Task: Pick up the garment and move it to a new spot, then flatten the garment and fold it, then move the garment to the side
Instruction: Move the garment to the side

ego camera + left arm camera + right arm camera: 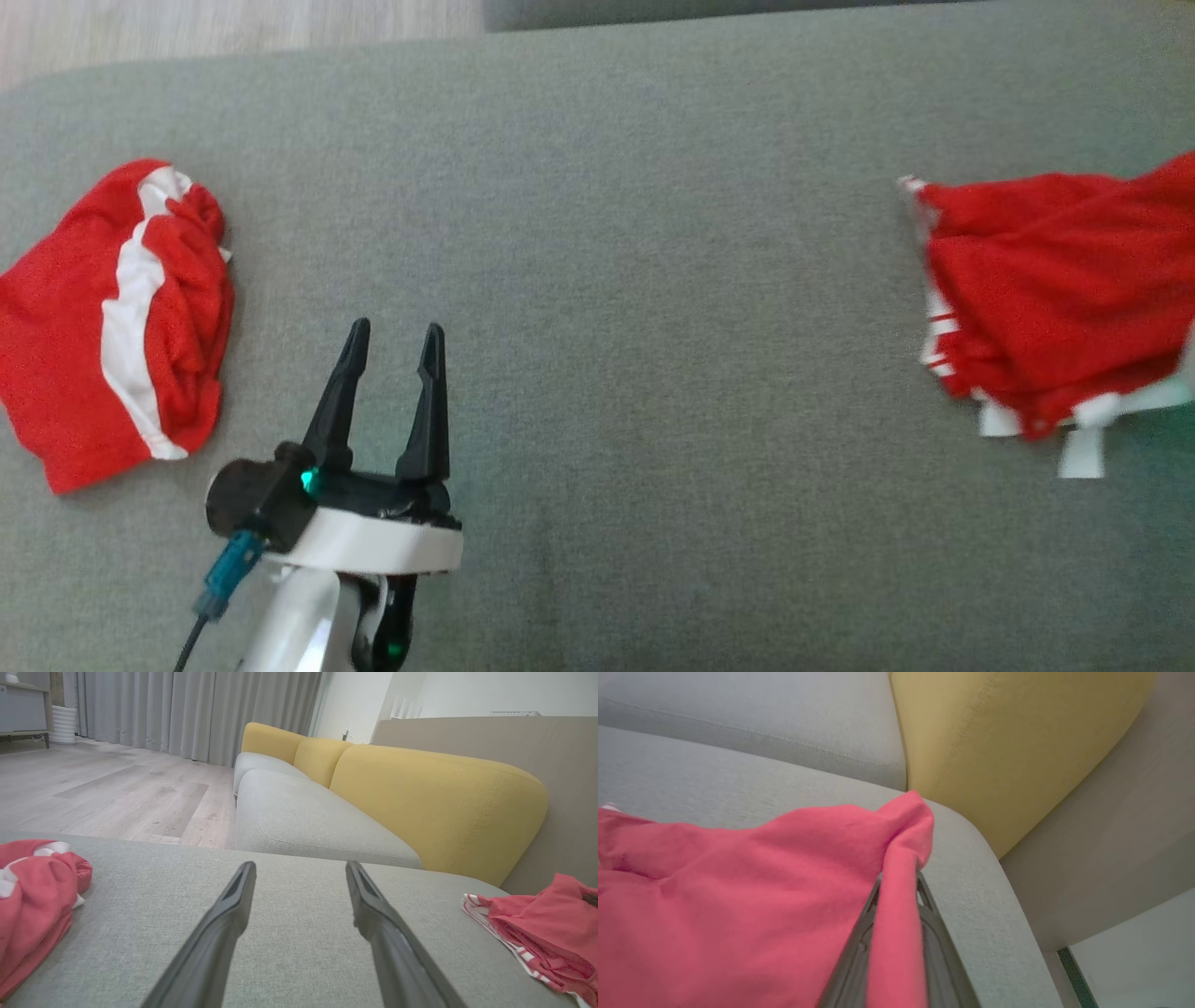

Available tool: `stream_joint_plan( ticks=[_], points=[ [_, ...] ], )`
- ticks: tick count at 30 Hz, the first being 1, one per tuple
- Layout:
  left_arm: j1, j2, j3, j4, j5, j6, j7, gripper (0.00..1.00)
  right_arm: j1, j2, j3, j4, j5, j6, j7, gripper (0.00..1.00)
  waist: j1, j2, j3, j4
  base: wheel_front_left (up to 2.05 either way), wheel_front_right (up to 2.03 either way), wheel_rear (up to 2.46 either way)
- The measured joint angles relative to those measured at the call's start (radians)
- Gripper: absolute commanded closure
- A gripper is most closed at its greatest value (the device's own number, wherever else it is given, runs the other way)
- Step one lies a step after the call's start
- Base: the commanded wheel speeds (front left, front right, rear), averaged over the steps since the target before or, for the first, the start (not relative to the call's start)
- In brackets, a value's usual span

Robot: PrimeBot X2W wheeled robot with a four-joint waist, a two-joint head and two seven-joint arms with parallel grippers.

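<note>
A red garment with white trim (1046,289) lies bunched at the right end of the grey cushion (607,280), its far right corner raised. In the right wrist view my right gripper (899,882) is shut on a fold of this garment (738,882), and the red cloth is pinched between both fingers. The left wrist view shows the same garment (551,924) at its right edge. My left gripper (397,327) hovers low over the cushion at the lower left, open with nothing between its fingers (300,864).
A second red garment with a white stripe (112,317) lies crumpled at the cushion's left end, close to the left gripper (32,891). Beyond the cushion stand a grey sofa seat (303,816) with yellow backrests (420,798), and wooden floor (117,793).
</note>
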Motion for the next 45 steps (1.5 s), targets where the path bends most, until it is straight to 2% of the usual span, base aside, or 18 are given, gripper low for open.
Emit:
stream_joint_plan(
  ticks=[7,15,16,17,18,22,25,30,33,38,45],
  points=[
    [-0.042,0.0,0.0,-0.008,0.005,0.0,0.0,0.0,-0.056,-0.07,-0.093,0.058,-0.061,0.0,0.017,1.0,0.0001,0.0,0.056,0.019,0.0,0.0,0.0],
    [-0.053,-0.001,0.001,-0.006,0.005,0.0,0.0,0.0,-0.107,-0.073,-0.202,0.077,-0.137,0.0,0.003,1.0,0.0001,0.0,0.088,0.029,0.0,0.0,0.0],
    [-0.054,-0.001,0.0,-0.006,0.005,0.0,0.0,0.0,-0.11,-0.073,-0.216,0.077,-0.148,0.0,-0.004,0.69,0.0001,0.0,0.088,0.028,0.0,0.0,0.0],
    [-0.056,-0.001,0.0,-0.006,0.005,0.0,0.0,0.0,-0.112,-0.072,-0.228,0.076,-0.159,0.0,-0.01,0.04,0.0001,0.0,0.087,0.028,0.0,0.0,0.0],
    [-0.059,-0.001,0.001,-0.005,0.005,0.0,0.0,0.0,-0.114,-0.071,-0.241,0.076,-0.164,0.0,-0.014,0.0,0.0001,0.0,0.083,0.027,0.0,0.0,0.0],
    [-0.066,-0.001,0.002,-0.005,0.005,0.0,0.0,0.0,-0.121,-0.052,-0.28,0.059,-0.187,0.0,-0.033,0.0,0.0,0.0,0.06,0.019,0.0,0.0,0.0],
    [-0.066,-0.001,0.007,-0.012,-0.007,0.0,0.0,0.0,-0.119,-0.014,-0.291,0.001,-0.231,0.0,-0.047,0.0,-0.0001,0.0,0.032,0.012,0.0,0.0,0.0],
    [-0.044,-0.002,0.035,-0.032,-0.008,0.0,0.0,0.0,-0.098,0.125,-0.272,-0.149,-0.216,0.0,-0.056,0.0,-0.0001,0.0,-0.027,-0.007,0.0,0.0,0.0],
    [-0.008,-0.001,0.045,-0.036,-0.008,0.0,0.0,0.0,-0.018,0.216,-0.221,-0.265,-0.152,0.0,-0.057,0.0,-0.0002,0.0,-0.071,-0.019,0.0,0.0,0.0],
    [0.037,-0.001,0.066,-0.043,-0.008,0.0,0.0,0.0,0.155,0.319,-0.146,-0.424,-0.04,0.0,-0.058,0.0,-0.0003,0.0,-0.143,-0.035,0.0,0.0,0.0],
    [0.088,-0.001,0.078,-0.042,-0.008,0.007,0.0,0.0,0.383,0.401,-0.127,-0.585,0.026,0.0,-0.058,0.0,-0.0004,0.0,-0.211,-0.042,0.0,0.0,0.0]
  ],
)
